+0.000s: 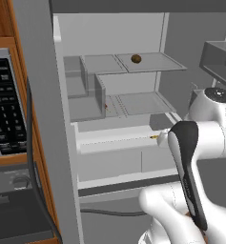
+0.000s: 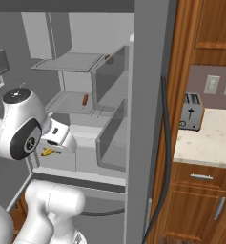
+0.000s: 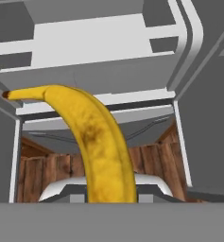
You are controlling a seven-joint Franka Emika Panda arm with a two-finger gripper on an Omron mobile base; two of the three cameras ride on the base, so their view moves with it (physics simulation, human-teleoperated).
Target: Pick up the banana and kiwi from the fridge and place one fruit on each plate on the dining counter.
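The yellow banana [image 3: 97, 142] looms close in the hand view, curving up from between my fingers, its dark tip pointing left. From the right base view my gripper [image 2: 54, 148] is shut on the banana [image 2: 47, 152] just in front of the open fridge [image 2: 86, 28], level with its white drawers. In the left base view just the banana's tip [image 1: 155, 137] peeks past my forearm. The brown kiwi [image 1: 136, 58] rests on the upper shelf of the fridge [image 1: 109, 33]. The plates and the dining counter are out of view.
A small reddish item [image 2: 85, 99] lies on the middle shelf. The door bin [image 1: 219, 59] hangs at the right. A dark oven panel [image 1: 5, 109] in wood trim stands left of the fridge. A toaster [image 2: 191, 112] sits on a beige counter [image 2: 210, 138].
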